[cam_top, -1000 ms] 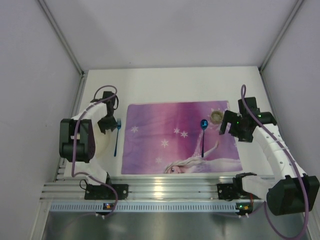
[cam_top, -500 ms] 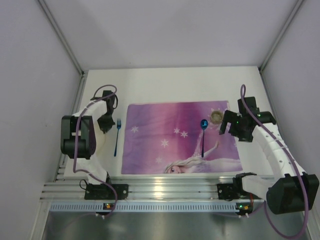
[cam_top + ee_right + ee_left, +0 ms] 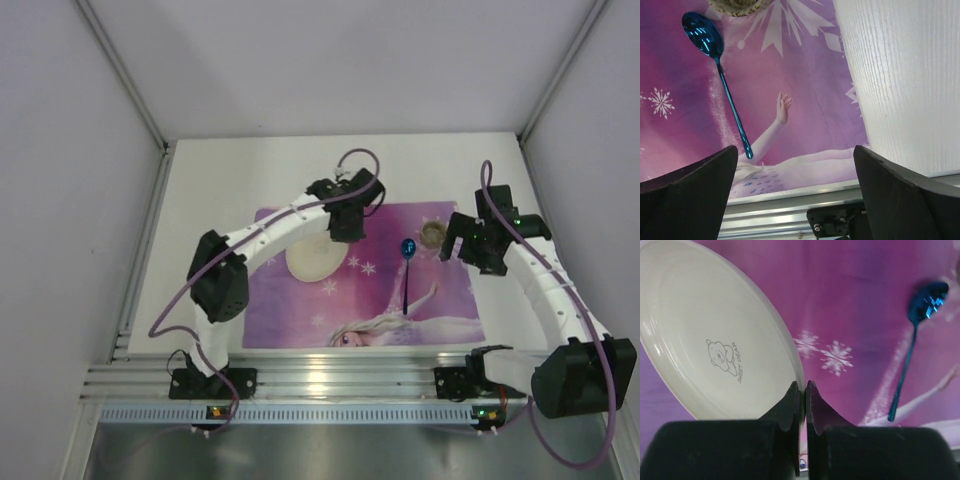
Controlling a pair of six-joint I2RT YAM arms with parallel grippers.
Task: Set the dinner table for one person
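Observation:
A cream plate [image 3: 312, 262] with a small bear print hangs tilted over the left-middle of the purple princess placemat [image 3: 285, 320], which lies on the white dinner table [image 3: 215, 185]. My left gripper [image 3: 340, 238] is shut on the plate's right rim; the left wrist view shows the plate [image 3: 715, 340] with its rim pinched between the jaws of the left gripper [image 3: 805, 387]. A blue spoon [image 3: 407, 272] lies on the mat's right half. My right gripper [image 3: 462, 248] is open and empty above the mat's right edge; the right wrist view shows the right gripper [image 3: 795, 150] wide open and the spoon [image 3: 722, 90].
A small tan cup [image 3: 433, 234] stands at the mat's back right corner, just left of the right gripper. The left arm arches across the mat's left side. An aluminium rail [image 3: 330, 378] runs along the near edge. Grey walls enclose the table.
The left arm has swung from the table's left side to over the mat, carrying the plate with it. The blue fork left of the mat no longer shows. The right arm barely moved.

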